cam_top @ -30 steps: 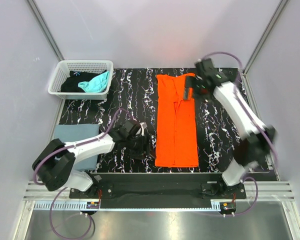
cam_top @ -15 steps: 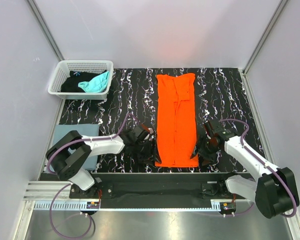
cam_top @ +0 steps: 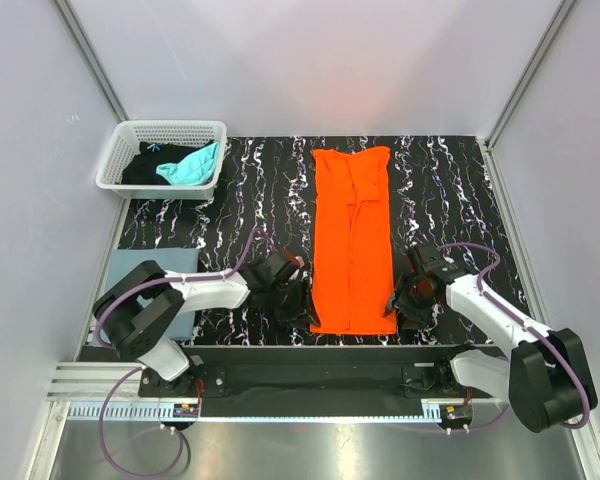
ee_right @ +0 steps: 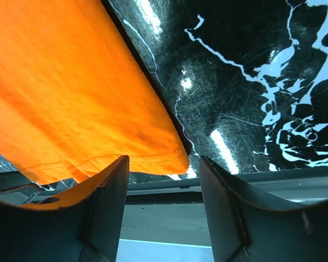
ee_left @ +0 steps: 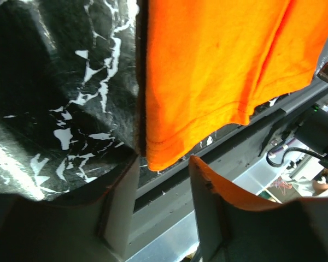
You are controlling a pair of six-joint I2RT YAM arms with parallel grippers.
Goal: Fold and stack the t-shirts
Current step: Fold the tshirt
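**Both hands at the orange hem**

My left gripper [ee_left: 163,164] and right gripper [ee_right: 164,164] both stand apart, clamping nothing. Each wrist view shows a hem corner of the long bright orange cloth t-shirt [cam_top: 352,240] just ahead of my fingers. Only the overhead view shows it flat between my hands on the black white-veined mat [cam_top: 230,190], with pale grey walls [cam_top: 300,60] around.

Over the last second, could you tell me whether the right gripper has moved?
Yes. The right gripper has come from the far end of the orange shirt, down along its right side, to the near right corner.
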